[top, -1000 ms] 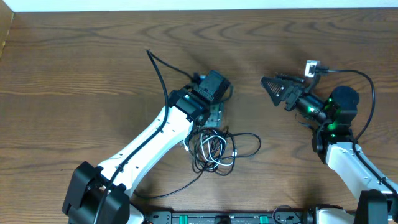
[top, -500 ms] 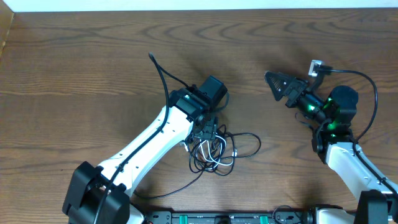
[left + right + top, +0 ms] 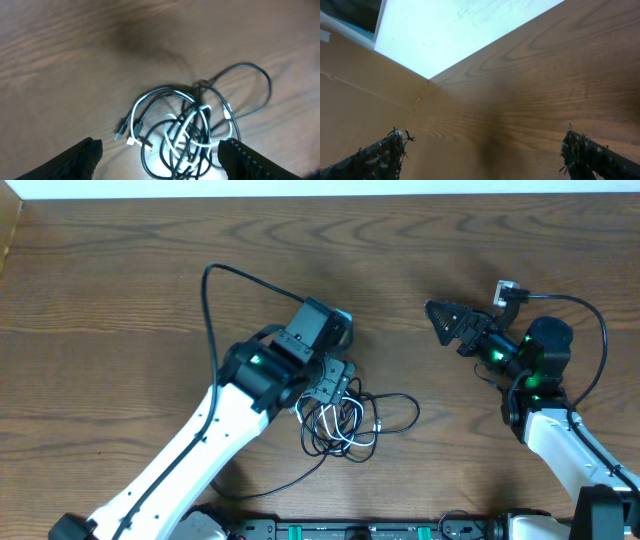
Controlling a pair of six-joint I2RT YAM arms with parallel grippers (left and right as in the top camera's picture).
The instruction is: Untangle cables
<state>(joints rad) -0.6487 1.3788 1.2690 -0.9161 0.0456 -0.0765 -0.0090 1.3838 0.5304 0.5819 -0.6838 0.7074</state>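
Sprawling left-to-right by the released left hand (image 3: 334, 377), tangled cables (image 3: 352, 426); right hand (image 3: 438, 322) released.

Desk (image 3: 120, 280): brown wood with darker wavy grain. Cables (image 3: 190, 125): mostly black, one white. Arms (image 3: 190, 450): white shells, black joints. Fingers (image 3: 82, 157): black.
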